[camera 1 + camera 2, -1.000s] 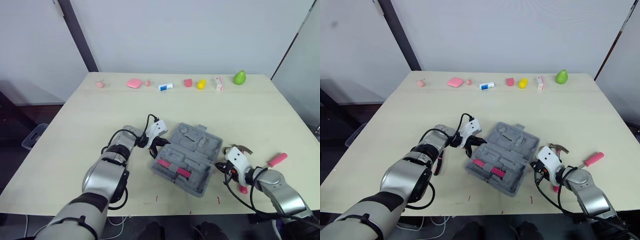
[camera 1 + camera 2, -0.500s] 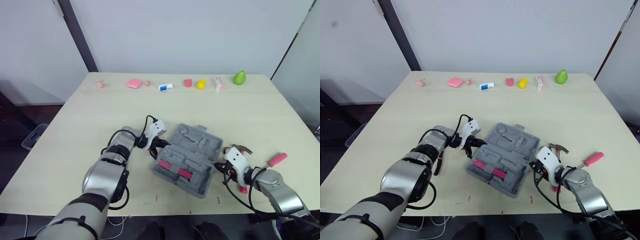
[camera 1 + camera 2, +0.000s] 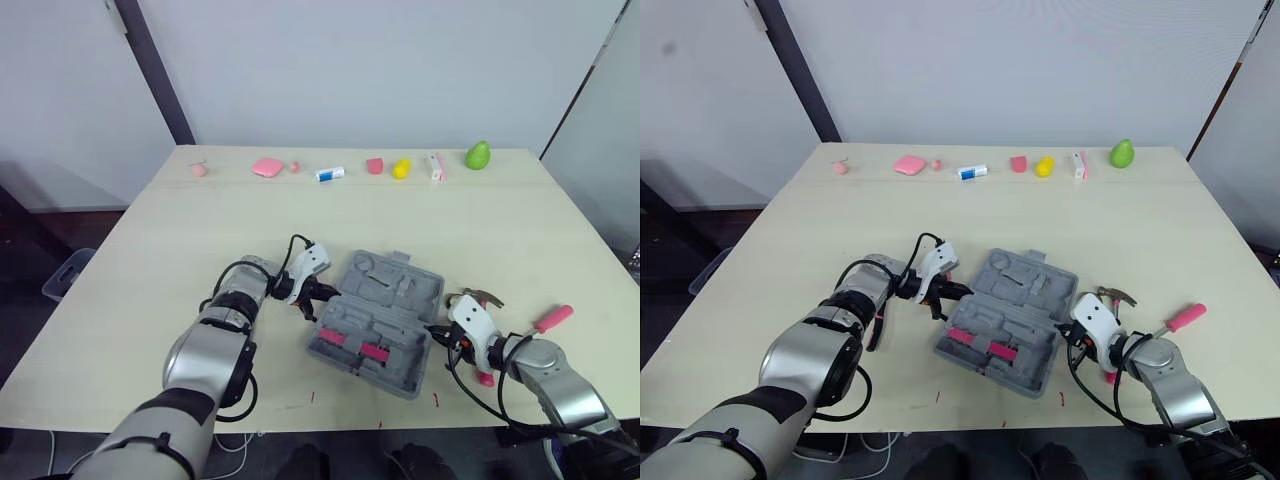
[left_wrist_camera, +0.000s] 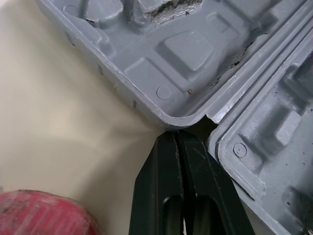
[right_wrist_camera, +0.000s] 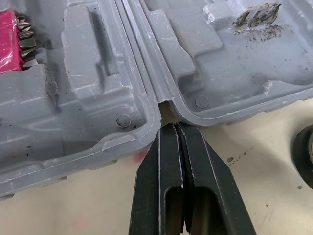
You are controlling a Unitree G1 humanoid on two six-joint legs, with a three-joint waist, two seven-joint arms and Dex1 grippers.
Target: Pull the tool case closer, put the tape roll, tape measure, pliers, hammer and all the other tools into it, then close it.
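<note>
On the near half of the surface (image 3: 200, 230), the case (image 3: 392, 282) is lying open, both grey halves spread flat with the moulded pockets facing up. In the half closer to you, two pink bit strips (image 3: 333, 337) are sitting side by side; the half farther from you is showing bare pockets.

At the case's left end, your left hand (image 3: 312, 298) is sitting low on the surface with its fingers (image 4: 166, 161) pressed together. Their joined tip is pointing into the notch where the two halves meet, touching or just short of the rim; you cannot tell which. A red object (image 4: 44, 215) is lying just beside that hand on the side away from the case, too blurred to name.

At the case's right end, your right hand (image 3: 438, 336) is mirroring it: its fingers (image 5: 168, 156) are pressed together too, holding nothing, with the tip aimed at the hinge notch on that side. A dark round edge (image 5: 305, 147) is showing near that hand, outside the case.

The hammer (image 3: 553, 319) is lying on the surface to the right of the case, beyond your right hand, its pink handle running under that hand towards the table's near edge.

Well beyond the case, along the surface's far edge, a row of small items is standing, running from a pink block (image 3: 267, 166) to a green pear shape (image 3: 479, 155).
</note>
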